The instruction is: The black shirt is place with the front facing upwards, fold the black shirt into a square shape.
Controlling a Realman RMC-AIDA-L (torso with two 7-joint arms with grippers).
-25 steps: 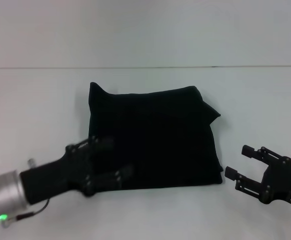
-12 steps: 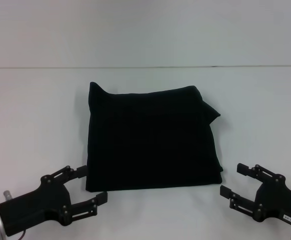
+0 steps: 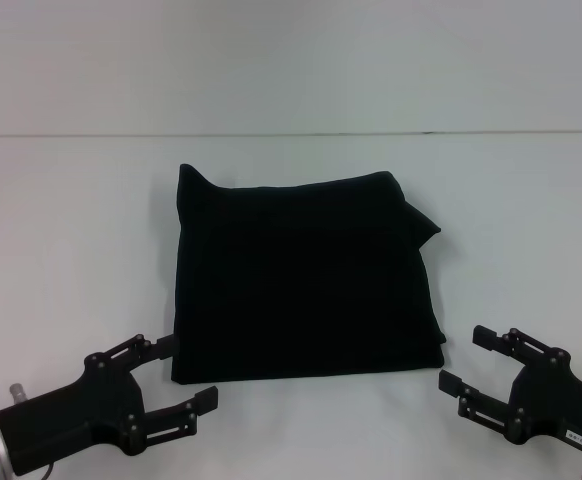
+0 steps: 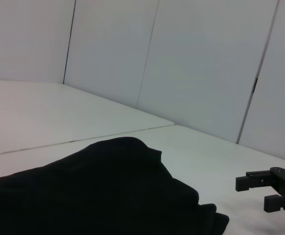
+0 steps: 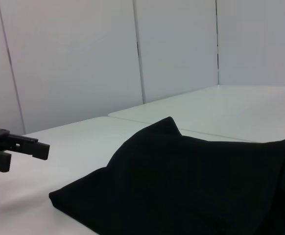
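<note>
The shirt (image 3: 306, 280) is laid flat mid-table (image 3: 71, 220) as a near-square stack, no lettering or label visible, so the front is judged folded inward. Its near edge is straight and parallel to the table's near edge; its far-left corner is peaked up slightly, and a small flap is seen sticking out past the far-right corner. In the wrist views the stack is seen as a low, thick bundle of layers resting on the white top, nothing pinning it.

The left gripper (image 3: 174, 373) is held just off the shirt's near-left corner, fingers spread apart, nothing between them; one fingertip appears next to the hem, contact cannot be confirmed. The right gripper (image 3: 478, 360) is held just beside the near-right corner, clear of the cloth, fingers likewise spread and empty. Both are low, near the table's near edge, mirrored either side of the fold.

Judged: folding is essentially done, and the grippers are placed clear so the cloth is left undisturbed. The stray far-right flap and the peaked far-left corner are flaws to the square.
</note>
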